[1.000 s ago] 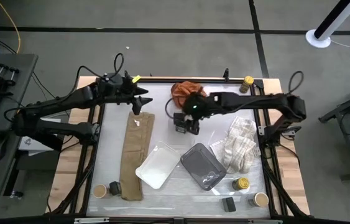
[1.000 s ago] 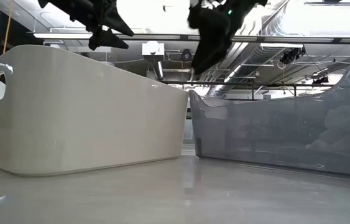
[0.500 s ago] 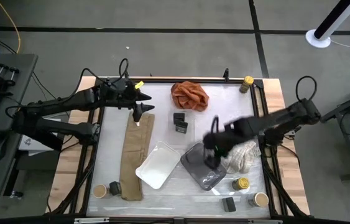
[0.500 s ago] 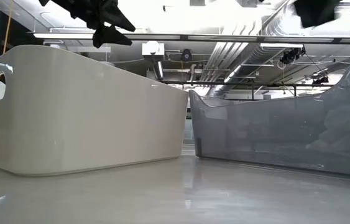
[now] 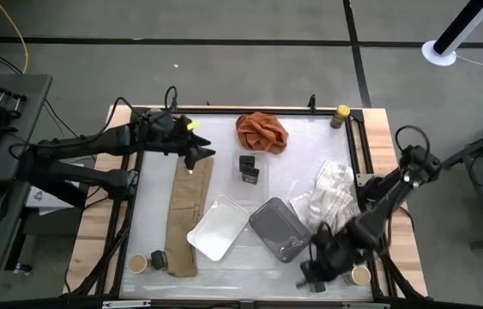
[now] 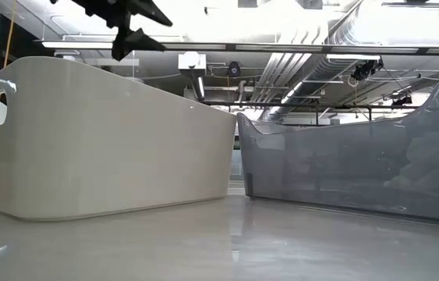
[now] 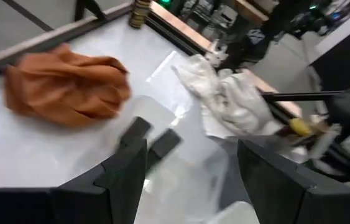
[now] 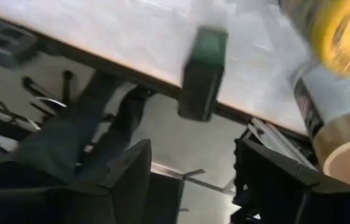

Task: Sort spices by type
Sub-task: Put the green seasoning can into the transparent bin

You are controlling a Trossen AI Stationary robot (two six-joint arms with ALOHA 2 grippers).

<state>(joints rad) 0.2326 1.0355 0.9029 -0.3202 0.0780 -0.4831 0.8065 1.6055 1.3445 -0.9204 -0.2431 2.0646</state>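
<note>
Your right arm folds low over the near right corner, its right gripper [image 5: 314,273] parted and empty above a black box [image 8: 202,71], yellow-lidded jar [image 8: 336,31] and tan-lidded jar [image 5: 360,275]. The left gripper [image 5: 200,155] hovers far left, parted, empty.

On the pale surface [image 5: 224,172], a crumpled orange cloth [image 5: 261,131] lies at the far edge, with two small black rectangular boxes [image 5: 249,167] just in front of it. A deep white bin [image 5: 217,228] and a deep grey bin [image 5: 278,228] sit side by side near the middle. The left gripper [image 5: 201,155] hovers over a long tan cloth [image 5: 186,215]. The right gripper [image 5: 312,273] hangs low at the near edge beside a tan-lidded round jar [image 5: 360,275].
</note>
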